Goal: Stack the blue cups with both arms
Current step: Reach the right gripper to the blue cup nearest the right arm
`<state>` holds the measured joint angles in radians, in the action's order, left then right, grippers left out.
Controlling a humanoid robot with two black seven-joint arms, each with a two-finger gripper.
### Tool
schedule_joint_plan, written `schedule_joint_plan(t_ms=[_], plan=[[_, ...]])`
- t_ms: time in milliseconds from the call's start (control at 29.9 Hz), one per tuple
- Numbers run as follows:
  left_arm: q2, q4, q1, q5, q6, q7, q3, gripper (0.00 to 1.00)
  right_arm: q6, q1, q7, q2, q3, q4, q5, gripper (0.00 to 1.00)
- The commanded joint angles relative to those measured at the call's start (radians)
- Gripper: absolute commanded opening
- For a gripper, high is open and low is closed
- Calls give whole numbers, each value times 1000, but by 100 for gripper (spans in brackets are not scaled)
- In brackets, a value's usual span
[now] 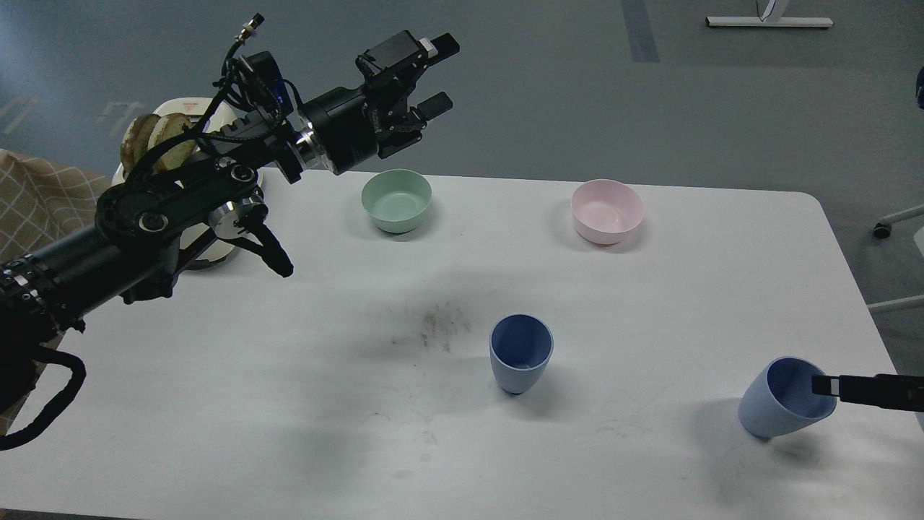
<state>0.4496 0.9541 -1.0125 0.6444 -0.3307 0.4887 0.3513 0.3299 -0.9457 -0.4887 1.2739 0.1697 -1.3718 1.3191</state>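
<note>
Two blue cups stand on the white table (253, 404). One blue cup (521, 355) is upright near the middle. The other blue cup (783, 401) is at the front right, also upright. My left gripper (440, 76) is open and empty, held high beyond the table's far edge, above and behind the green bowl, far from both cups. Of my right gripper, only one thin black finger (866, 390) shows, coming in from the right edge. Its tip is at the rim of the right cup. The other finger is out of view.
A mint-green bowl (396, 200) and a pink bowl (607, 210) stand near the far edge. A white appliance with brownish pieces on it (162, 133) sits at the back left, behind my left arm. Dark scuff marks (437, 325) lie left of the middle cup.
</note>
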Motion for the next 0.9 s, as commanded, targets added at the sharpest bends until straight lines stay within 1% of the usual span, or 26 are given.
schedule_joint_plan(t_ms=[0, 100, 301, 368, 401, 434, 501, 568, 635, 769, 836, 869], plan=[[0, 0, 11, 0, -1, 0, 0, 98, -3, 11, 0, -22, 1, 3, -1, 90], [0, 0, 17, 0, -1, 0, 1, 98, -3, 15, 0, -31, -1, 3, -1, 90], [1, 0, 22, 0, -2, 0, 1, 98, -3, 19, 0, -57, 1, 5, 0, 80], [1, 0, 22, -2, -4, 0, 1, 98, -3, 21, 0, -62, 1, 5, 0, 71], [1, 0, 22, -2, -4, 0, 3, 98, -3, 21, 0, -62, -1, 5, 0, 69], [1, 0, 22, -2, -5, 0, 9, 98, -3, 21, 0, -62, 1, 3, 0, 64], [1, 0, 22, 0, -5, 0, 17, 98, -3, 21, 0, -62, 1, 3, 2, 59], [1, 0, 22, 0, -5, 0, 18, 98, -3, 22, 0, -62, 1, 3, 5, 51], [1, 0, 22, -2, -7, 0, 18, 98, -2, 22, 0, -59, 1, 2, 5, 39], [1, 0, 22, -2, -7, 0, 24, 98, -3, 22, 0, -54, 1, 0, 34, 36], [1, 0, 22, -2, -7, 0, 25, 98, -3, 22, 0, -50, 1, 0, 54, 26], [1, 0, 22, -2, -7, 0, 25, 98, -3, 22, 0, -50, 1, 0, 55, 23]])
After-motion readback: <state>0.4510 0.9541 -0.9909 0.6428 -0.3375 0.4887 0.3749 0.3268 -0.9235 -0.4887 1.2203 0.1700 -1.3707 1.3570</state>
